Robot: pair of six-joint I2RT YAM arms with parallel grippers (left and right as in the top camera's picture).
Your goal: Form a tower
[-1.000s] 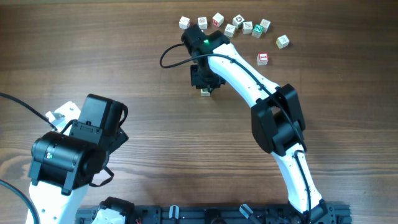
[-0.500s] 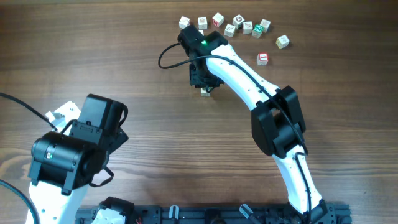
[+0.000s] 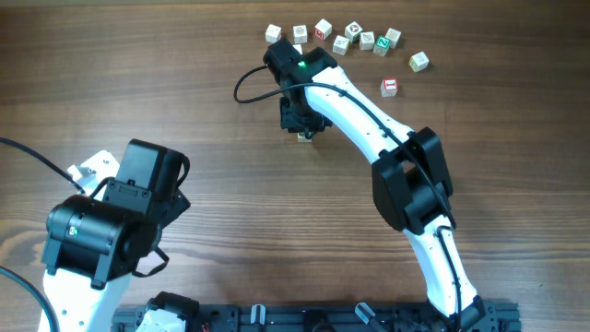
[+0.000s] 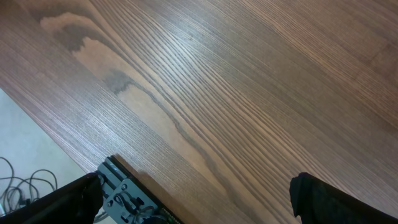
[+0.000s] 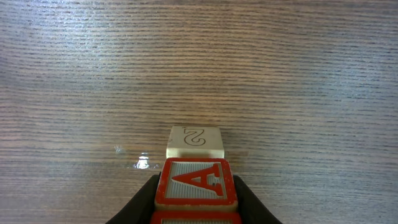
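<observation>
My right gripper [image 5: 196, 194] is shut on a wooden cube with a red letter A [image 5: 196, 182]. Just beyond and below it stands a pale cube with a 2 on top [image 5: 195, 142]; this is the top of the tower, and whatever lies under it is hidden. From overhead, the right gripper [image 3: 300, 112] covers nearly all of the tower, and only a pale corner [image 3: 304, 136] peeks out. My left gripper [image 4: 193, 205] hangs open over bare wood near the table's front left, with nothing between its fingers.
Several loose cubes [image 3: 341, 39] lie in a row at the back of the table. One with a red face [image 3: 389, 88] sits apart, to the right of the right arm. The table edge and a metal bracket [image 4: 124, 193] show in the left wrist view.
The right gripper has crept a little toward the far left with the red A cube still in it. The left arm has not moved.
</observation>
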